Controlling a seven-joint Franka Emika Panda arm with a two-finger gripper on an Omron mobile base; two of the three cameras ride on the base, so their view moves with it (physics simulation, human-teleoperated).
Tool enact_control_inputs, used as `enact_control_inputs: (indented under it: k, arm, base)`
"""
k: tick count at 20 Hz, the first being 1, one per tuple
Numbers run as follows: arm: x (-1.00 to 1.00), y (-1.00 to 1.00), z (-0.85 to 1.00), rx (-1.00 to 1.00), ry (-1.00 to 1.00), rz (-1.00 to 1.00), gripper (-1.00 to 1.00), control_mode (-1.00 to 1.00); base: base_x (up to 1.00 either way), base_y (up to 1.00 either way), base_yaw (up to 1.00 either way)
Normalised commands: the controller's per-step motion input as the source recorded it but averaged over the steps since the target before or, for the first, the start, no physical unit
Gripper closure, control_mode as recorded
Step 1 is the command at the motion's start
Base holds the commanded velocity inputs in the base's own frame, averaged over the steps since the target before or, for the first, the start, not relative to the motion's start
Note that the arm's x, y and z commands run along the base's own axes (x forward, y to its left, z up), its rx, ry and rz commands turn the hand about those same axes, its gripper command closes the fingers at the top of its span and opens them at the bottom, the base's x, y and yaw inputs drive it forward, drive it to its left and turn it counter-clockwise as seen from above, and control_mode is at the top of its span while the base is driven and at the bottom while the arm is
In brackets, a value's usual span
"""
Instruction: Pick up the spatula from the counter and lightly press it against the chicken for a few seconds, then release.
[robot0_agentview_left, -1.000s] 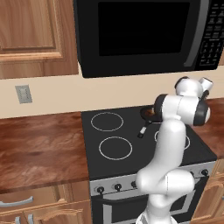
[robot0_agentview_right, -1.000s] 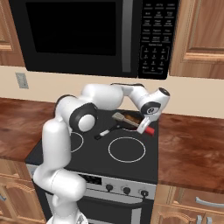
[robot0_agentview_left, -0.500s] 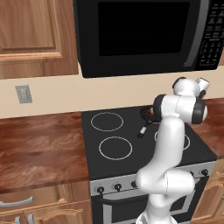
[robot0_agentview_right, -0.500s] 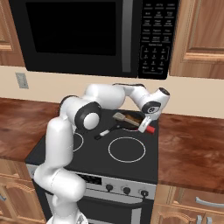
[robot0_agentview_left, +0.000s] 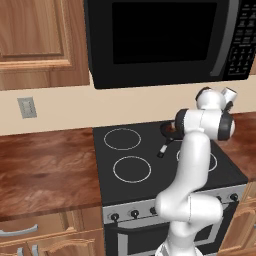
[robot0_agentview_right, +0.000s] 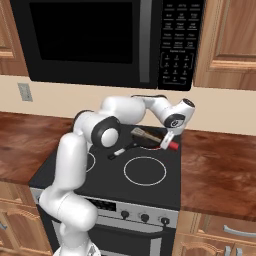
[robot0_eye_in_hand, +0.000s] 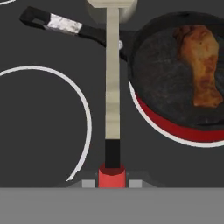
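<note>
My gripper (robot0_eye_in_hand: 112, 181) is shut on the red handle of the spatula (robot0_eye_in_hand: 112, 100). The spatula's pale shaft runs up the hand view to its blade, at the top edge. The blade hangs over the stovetop beside the pan's handle (robot0_eye_in_hand: 61, 25), left of the pan. A browned chicken drumstick (robot0_eye_in_hand: 200, 61) lies in the black pan (robot0_eye_in_hand: 166, 87), apart from the spatula. In the right base view my gripper (robot0_agentview_right: 168, 142) holds the spatula (robot0_agentview_right: 146, 134) beside the pan (robot0_agentview_right: 154, 140) on the back right burner. The left base view shows the pan (robot0_agentview_left: 168, 131) partly hidden behind my arm.
The black stovetop (robot0_agentview_right: 105, 170) has white burner rings, and the front right one (robot0_agentview_right: 144, 171) is bare. A black microwave (robot0_agentview_right: 100, 40) hangs above the stove. Wood counters (robot0_agentview_right: 220, 165) flank the stove on both sides.
The hand has edged slightly rightward in the right base view, with the spatula still held. The pan and chicken have not moved.
</note>
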Motion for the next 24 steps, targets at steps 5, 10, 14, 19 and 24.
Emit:
enact_control_inputs:
  k: [5, 10, 14, 19, 24]
  arm:
    - [0.16, -0.10, -0.03, 0.00, 0.00, 0.02, 1.00, -1.00]
    - [0.09, -0.06, -0.14, 0.00, 0.00, 0.02, 1.00, -1.00]
    - [0.13, -0.03, -0.19, 0.00, 0.00, 0.02, 1.00, -1.00]
    - [0.12, -0.01, -0.11, 0.00, 0.00, 0.02, 1.00, -1.00]
    - [0.13, -0.05, -0.02, 0.00, 0.00, 0.02, 1.00, -1.00]
  base:
    - [0.00, 0.00, 0.00]
    - [0.00, 0.00, 0.00]
    - [0.00, 0.00, 0.00]
    - [0.00, 0.00, 0.00]
    - [0.00, 0.00, 0.00]
